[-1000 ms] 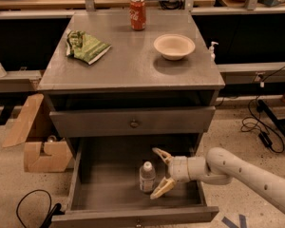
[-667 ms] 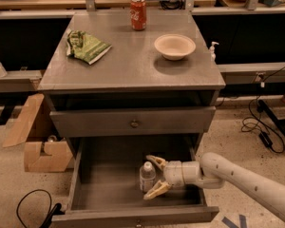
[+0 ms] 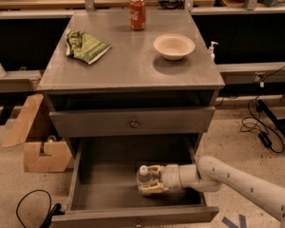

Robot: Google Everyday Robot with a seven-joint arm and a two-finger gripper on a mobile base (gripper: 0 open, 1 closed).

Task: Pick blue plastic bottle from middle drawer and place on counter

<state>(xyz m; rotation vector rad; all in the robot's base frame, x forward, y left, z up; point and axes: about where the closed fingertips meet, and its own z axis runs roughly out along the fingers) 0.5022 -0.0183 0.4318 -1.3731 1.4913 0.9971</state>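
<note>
The blue plastic bottle (image 3: pixel 143 176), clear with a white cap, stands upright on the floor of the open middle drawer (image 3: pixel 104 189). My gripper (image 3: pixel 151 180) reaches in from the right with its fingers (image 3: pixel 152 168) on both sides of the bottle, close around its body. The counter (image 3: pixel 128 56) is the grey cabinet top above.
On the counter stand a red soda can (image 3: pixel 137 13), a white bowl (image 3: pixel 174 46) and a green bag (image 3: pixel 85 45). A shallower shut drawer front with a round knob (image 3: pixel 133 123) sits above the open drawer. A cardboard box (image 3: pixel 40 146) lies left; cables (image 3: pixel 261 127) lie right.
My gripper has moved left inside the drawer and its fingers have come in around the bottle. The bottle has shifted slightly left.
</note>
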